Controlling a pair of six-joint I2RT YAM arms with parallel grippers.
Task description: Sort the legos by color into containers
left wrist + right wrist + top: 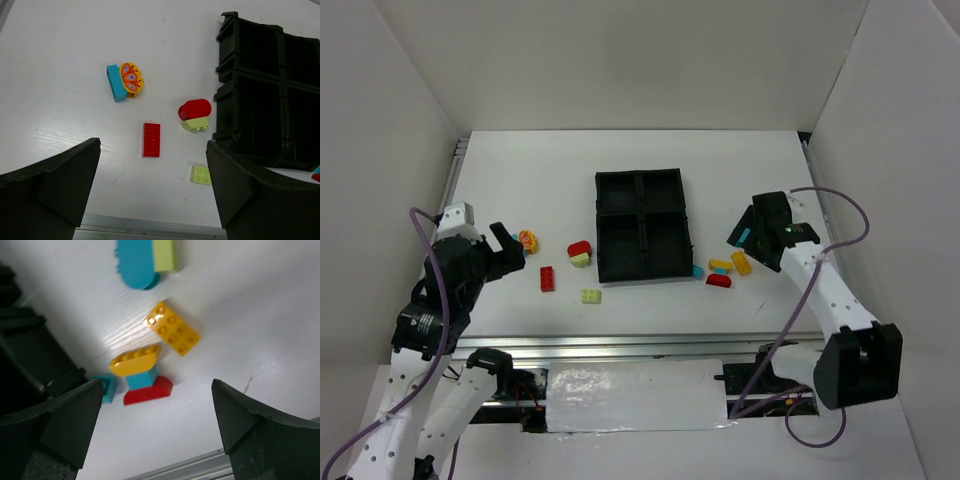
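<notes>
Flanking the containers [640, 212], scattered legos [548, 278]

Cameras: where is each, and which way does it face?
Top external: above and behind both arms, which show, looking down on the black four-compartment plastic tray.
Left wrist: on left arm, down at a flat red studded brick; left end effector shows.
Right wrist: on right arm, down at a flat orange-yellow studded brick; right end effector shows.
Top and left wrist share that red brick.
</notes>
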